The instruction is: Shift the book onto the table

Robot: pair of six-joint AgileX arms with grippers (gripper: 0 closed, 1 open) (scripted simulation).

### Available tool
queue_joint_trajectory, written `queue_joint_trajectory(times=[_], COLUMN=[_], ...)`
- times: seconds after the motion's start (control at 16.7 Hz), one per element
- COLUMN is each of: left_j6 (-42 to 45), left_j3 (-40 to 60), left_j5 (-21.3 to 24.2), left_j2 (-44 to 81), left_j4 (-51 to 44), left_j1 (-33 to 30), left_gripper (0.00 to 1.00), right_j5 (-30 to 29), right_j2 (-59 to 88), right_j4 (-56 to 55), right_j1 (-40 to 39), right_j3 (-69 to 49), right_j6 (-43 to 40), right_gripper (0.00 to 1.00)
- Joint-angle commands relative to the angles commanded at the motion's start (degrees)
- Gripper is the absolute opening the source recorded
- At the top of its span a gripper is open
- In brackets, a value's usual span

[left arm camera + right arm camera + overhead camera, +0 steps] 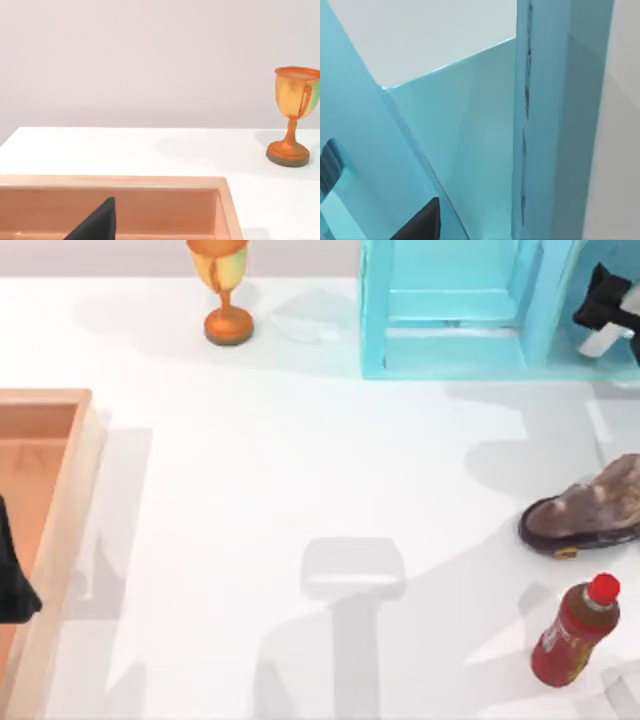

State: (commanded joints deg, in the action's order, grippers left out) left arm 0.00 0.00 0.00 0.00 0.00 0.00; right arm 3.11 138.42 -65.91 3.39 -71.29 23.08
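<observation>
Right gripper point(607, 308): inside cyan shelf unit point(455, 310), reaching for book; grip state cannot tell.
Left gripper point(12, 585): parked over wooden tray point(60, 510); grip state cannot tell.

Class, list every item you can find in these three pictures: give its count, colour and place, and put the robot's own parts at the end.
table: one, white, under everything.
shelf unit: one, cyan, far edge, right of centre; seen close up in the right wrist view.
trophy cup: one, gold-orange, far edge, left of the shelf unit.
tray: one, orange-brown wood with a raised rim, left edge.
shoe: one, brown with a dark sole, right edge.
bottle: one, red with a red cap, near right, in front of the shoe.
left hand: one, black, over the tray at the left edge.
right hand: one, black and white, at the shelf unit's right end.
</observation>
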Motion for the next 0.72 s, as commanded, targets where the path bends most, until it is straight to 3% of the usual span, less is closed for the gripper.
queue_joint_trajectory(times=[0.3,0.72], left_j6=[0.00,0.00], left_j3=[0.00,0.00], left_j5=[0.00,0.00], left_j2=[0.00,0.00], left_j4=[0.00,0.00], left_j1=[0.00,0.00], left_gripper=[1.00,1.00], right_j5=[-0.09,-0.09], right_j2=[0.43,0.43], right_j4=[0.28,0.28], right_j1=[-0.08,-0.08], right_j3=[-0.70,-0.70], right_j6=[0.00,0.00], right_gripper=[1.00,0.47])
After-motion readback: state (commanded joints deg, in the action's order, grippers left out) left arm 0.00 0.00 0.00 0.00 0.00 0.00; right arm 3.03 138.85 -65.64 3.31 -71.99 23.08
